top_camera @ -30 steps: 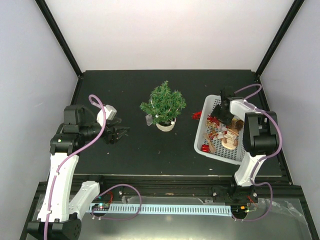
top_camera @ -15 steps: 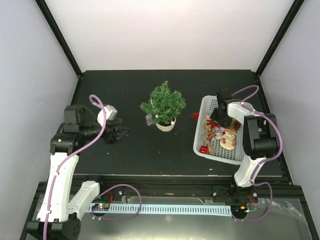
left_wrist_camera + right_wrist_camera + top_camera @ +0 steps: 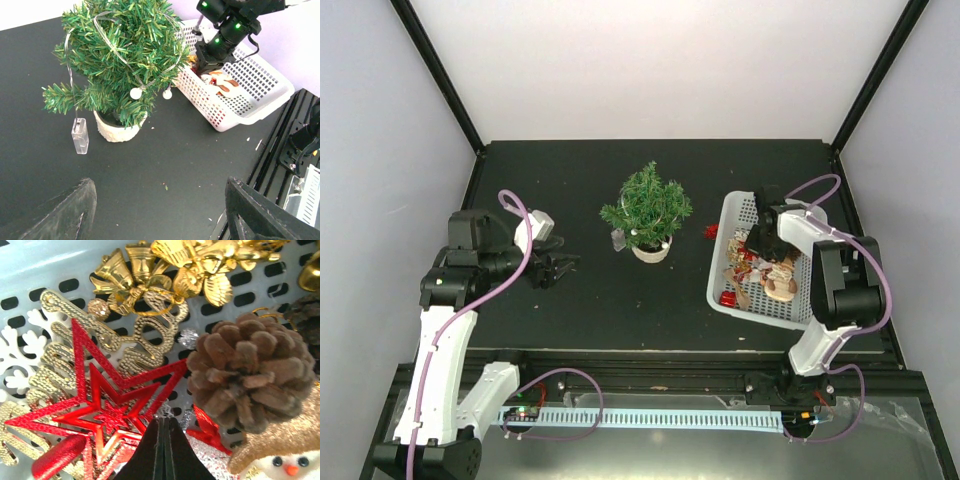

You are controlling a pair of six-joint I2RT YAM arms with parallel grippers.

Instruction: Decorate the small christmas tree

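We see the small christmas tree (image 3: 647, 210) standing mid-table (image 3: 570, 180), nearer the far edge, with bare black surface between it and our left gripper (image 3: 560, 267). That gripper hovers toward the left edge, its 2 fingers spread wide. Our right gripper (image 3: 162, 421) is down in the white basket (image 3: 720, 275) by the right edge, fingers pressed together, tips at a red star (image 3: 107, 400) beside a pine cone (image 3: 250, 375).

Top camera looks down from 6 o'clock. Left wrist camera, at 9 o'clock, faces 3 o'clock, sharing the small christmas tree (image 3: 648, 208) and white basket (image 3: 718, 262). Right wrist camera sits close inside that basket, apparently facing down.
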